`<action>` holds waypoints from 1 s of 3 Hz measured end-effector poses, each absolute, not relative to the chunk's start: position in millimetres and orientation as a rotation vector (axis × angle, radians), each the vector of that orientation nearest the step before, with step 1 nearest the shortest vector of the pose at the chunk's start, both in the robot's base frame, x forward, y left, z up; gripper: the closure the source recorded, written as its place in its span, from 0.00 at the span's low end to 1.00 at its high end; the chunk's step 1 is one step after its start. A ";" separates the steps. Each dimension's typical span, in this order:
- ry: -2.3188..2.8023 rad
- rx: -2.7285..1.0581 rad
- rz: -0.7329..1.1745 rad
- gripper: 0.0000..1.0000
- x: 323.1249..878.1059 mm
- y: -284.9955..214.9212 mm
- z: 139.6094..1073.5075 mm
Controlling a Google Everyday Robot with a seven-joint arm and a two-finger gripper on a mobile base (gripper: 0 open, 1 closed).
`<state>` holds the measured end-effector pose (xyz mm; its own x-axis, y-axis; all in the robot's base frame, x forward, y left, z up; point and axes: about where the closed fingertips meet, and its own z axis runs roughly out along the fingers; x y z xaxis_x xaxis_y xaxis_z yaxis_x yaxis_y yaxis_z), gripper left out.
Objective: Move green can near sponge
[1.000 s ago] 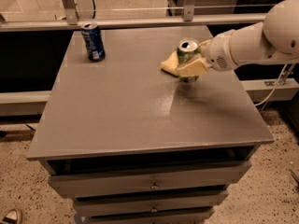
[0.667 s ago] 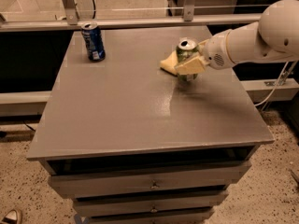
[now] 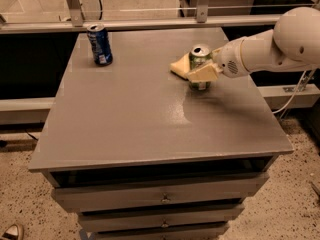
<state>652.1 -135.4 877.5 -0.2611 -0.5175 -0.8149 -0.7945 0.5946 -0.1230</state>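
1. Gripper (image 3: pixel 199 70), in the camera view, reaches in over the desk's (image 3: pixel 150 129) right edge, and we see it opening around the upright green can (image 3: pixel 200 59).
2. Sponge (image 3: pixel 179 65) lies just beside that can, on its left.
3. Dark blue can (image 3: pixel 100 44) stands near the far-left corner; we see broad grey top stretching to the front edge.

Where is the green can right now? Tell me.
In the camera view, the green can stands upright at the right rear of the table, between the tool's opening fingers, with the sponge just left of it.
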 end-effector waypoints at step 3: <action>1.929 -1.039 0.408 0.00 648.2 -139.0 870.7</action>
